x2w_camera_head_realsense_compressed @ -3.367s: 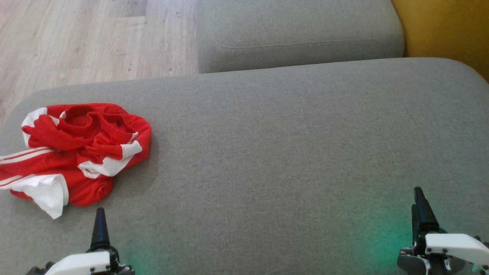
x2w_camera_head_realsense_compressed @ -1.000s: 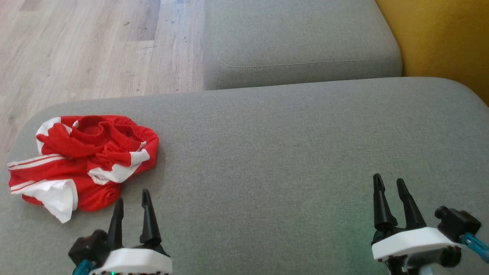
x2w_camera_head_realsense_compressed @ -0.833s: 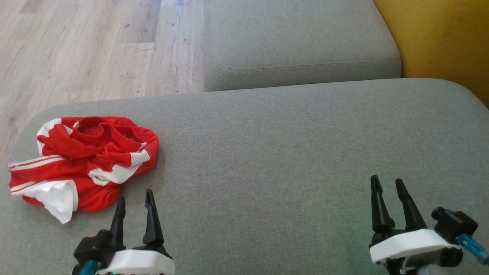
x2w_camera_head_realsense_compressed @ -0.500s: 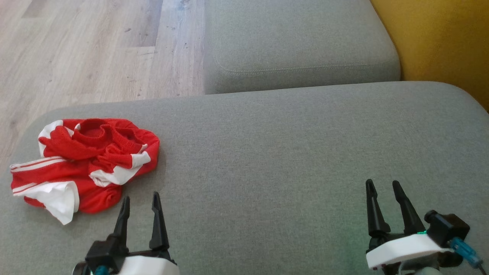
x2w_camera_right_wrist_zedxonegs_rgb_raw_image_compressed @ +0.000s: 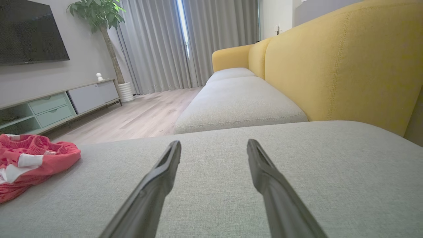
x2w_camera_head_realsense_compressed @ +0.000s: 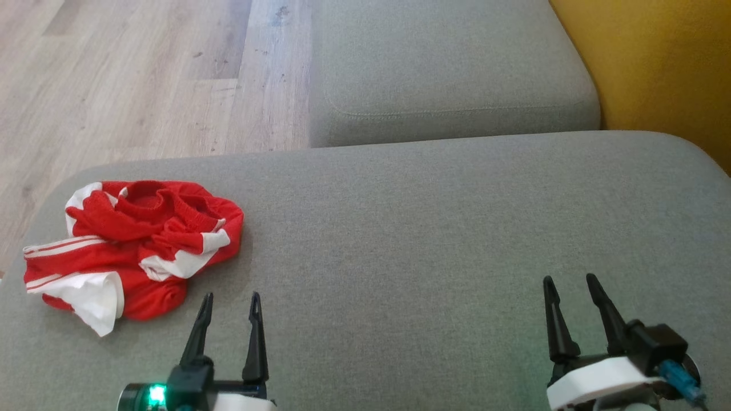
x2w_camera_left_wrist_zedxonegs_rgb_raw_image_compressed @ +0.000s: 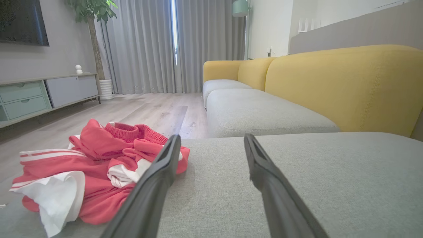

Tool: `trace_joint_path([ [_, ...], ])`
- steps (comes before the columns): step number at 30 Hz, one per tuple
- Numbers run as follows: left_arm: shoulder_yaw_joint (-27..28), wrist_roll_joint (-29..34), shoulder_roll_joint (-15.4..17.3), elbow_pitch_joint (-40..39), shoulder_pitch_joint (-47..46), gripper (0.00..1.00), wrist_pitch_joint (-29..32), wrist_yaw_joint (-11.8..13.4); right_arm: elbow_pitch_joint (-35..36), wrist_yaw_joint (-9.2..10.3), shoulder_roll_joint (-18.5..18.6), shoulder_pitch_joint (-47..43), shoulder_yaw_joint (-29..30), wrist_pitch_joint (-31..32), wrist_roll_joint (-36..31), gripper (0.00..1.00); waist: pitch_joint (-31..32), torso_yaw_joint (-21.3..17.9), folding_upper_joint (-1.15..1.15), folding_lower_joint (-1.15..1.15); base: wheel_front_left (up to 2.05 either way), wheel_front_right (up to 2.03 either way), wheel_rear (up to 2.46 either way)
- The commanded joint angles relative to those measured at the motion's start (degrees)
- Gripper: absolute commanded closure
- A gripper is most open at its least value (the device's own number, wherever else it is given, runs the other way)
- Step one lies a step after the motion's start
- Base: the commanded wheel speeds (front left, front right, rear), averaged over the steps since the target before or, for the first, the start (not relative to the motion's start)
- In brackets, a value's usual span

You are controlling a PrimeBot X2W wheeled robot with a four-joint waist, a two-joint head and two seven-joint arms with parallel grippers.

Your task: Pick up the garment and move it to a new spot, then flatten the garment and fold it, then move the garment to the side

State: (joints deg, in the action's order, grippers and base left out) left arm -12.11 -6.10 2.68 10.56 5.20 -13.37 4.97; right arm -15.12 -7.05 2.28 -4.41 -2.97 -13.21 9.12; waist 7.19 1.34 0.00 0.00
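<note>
The garment (x2w_camera_head_realsense_compressed: 134, 248) is a crumpled heap of red cloth with white stripes and panels, lying at the left end of the grey sofa cushion (x2w_camera_head_realsense_compressed: 428, 245). It also lies left of the fingers in the left wrist view (x2w_camera_left_wrist_zedxonegs_rgb_raw_image_compressed: 92, 168) and at the far left of the right wrist view (x2w_camera_right_wrist_zedxonegs_rgb_raw_image_compressed: 29, 162). My left gripper (x2w_camera_head_realsense_compressed: 229, 299) stands open just right of and nearer than the garment, apart from it, with nothing between its fingers. My right gripper (x2w_camera_head_realsense_compressed: 567, 279) is open and empty over bare cushion at the right.
A second grey seat cushion (x2w_camera_head_realsense_compressed: 451, 68) lies beyond, with the yellow sofa back (x2w_camera_head_realsense_compressed: 668, 63) at the right. Wooden floor (x2w_camera_head_realsense_compressed: 131, 80) lies past the cushion's left and far edge. A low TV cabinet (x2w_camera_left_wrist_zedxonegs_rgb_raw_image_compressed: 39, 96) and a potted plant (x2w_camera_right_wrist_zedxonegs_rgb_raw_image_compressed: 109, 43) stand across the room.
The head camera has tilted, sliding the scene down and right. Both grippers have turned to show two spread fingers; the left has shifted right, near the garment's right edge. The garment has not moved.
</note>
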Motion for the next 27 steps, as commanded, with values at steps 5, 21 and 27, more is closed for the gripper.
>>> trace_joint_path([
  [5, 1.3, 4.0, 0.3, -0.8, -1.5, 0.00, -1.6, 1.3, 0.0, -0.44, 0.6, 0.9, -1.0, -1.8, -4.3, 0.00, 0.8, 0.0, 0.00, 0.00, 0.00, 0.00, 0.00],
  [21, 2.4, 2.4, 0.2, 4.4, -1.4, 0.00, -1.6, 1.9, -1.9, -0.44, 0.6, 0.4, -0.7, -1.8, -3.8, 0.00, 1.6, 0.6, 0.00, 0.00, 0.00, 0.00, 0.00],
  [27, 2.2, 2.2, 0.2, 4.2, -1.6, 0.00, -1.6, 1.9, -2.0, -0.44, 0.6, -0.1, -0.3, -1.8, -3.9, 0.00, 1.4, 1.9, 0.00, 0.00, 0.00, 0.00, 0.00],
])
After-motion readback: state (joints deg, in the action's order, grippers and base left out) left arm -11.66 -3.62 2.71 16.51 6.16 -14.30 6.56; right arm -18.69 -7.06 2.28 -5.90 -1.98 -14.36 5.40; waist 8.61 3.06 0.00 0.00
